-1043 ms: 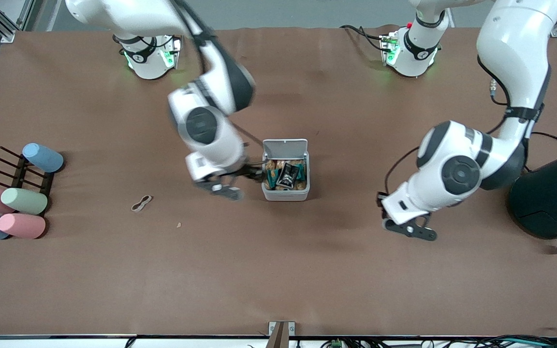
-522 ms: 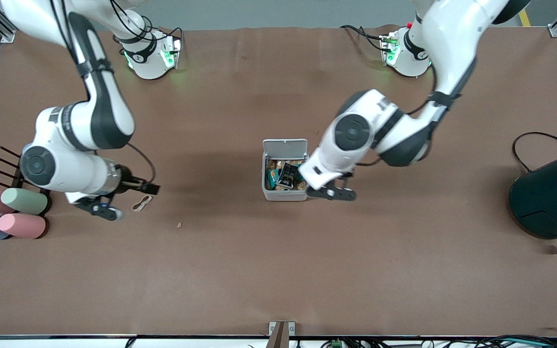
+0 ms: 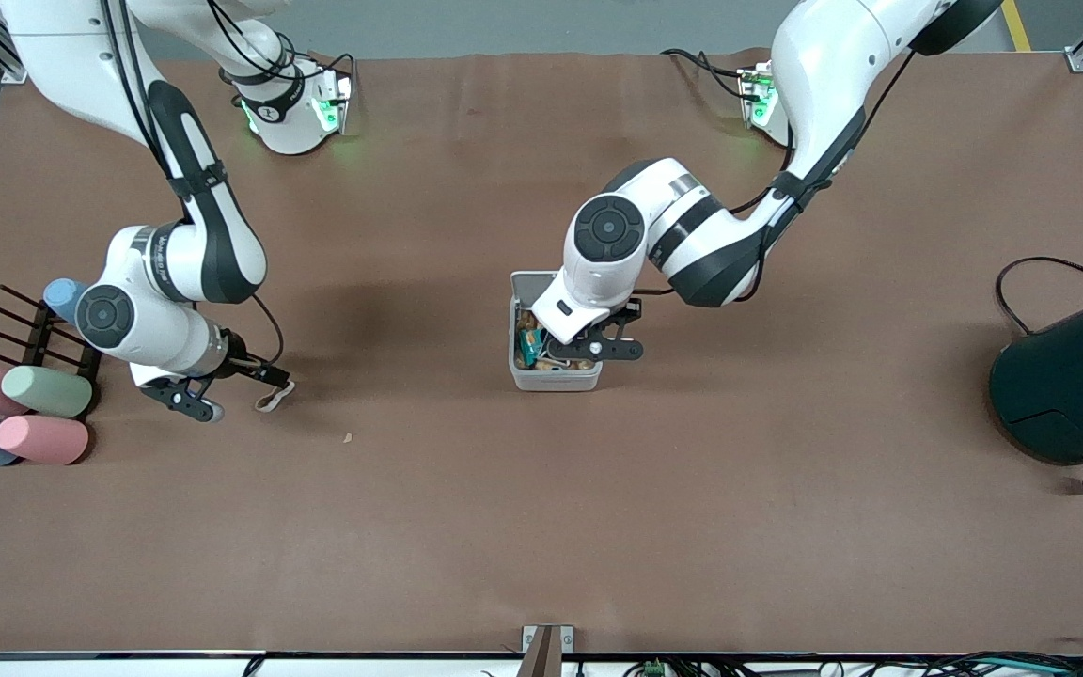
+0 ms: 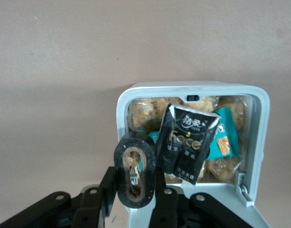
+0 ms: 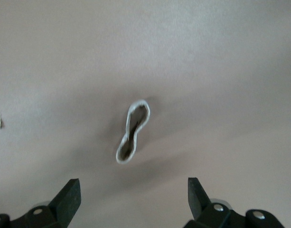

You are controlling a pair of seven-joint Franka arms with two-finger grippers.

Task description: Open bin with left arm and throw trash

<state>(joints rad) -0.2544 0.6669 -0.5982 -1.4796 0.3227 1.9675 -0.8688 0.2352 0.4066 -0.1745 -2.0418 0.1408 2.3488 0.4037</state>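
Brown table (image 3: 541,527). Left of frame: right gripper (image 3: 222,395) low over the rubber-band loop (image 3: 271,401), fingers wide apart, loop lying flat between them. Centre: bin (image 3: 553,379) open, black snack packet (image 4: 185,142) inside; left gripper (image 3: 588,350) over it, clamped on the tape-roll ring (image 4: 133,171).

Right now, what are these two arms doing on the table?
The left gripper holds a black tape roll over the open bin, where a black snack packet already lies. The right gripper, open, hangs over the beige rubber band on the table, near the pastel cylinders.
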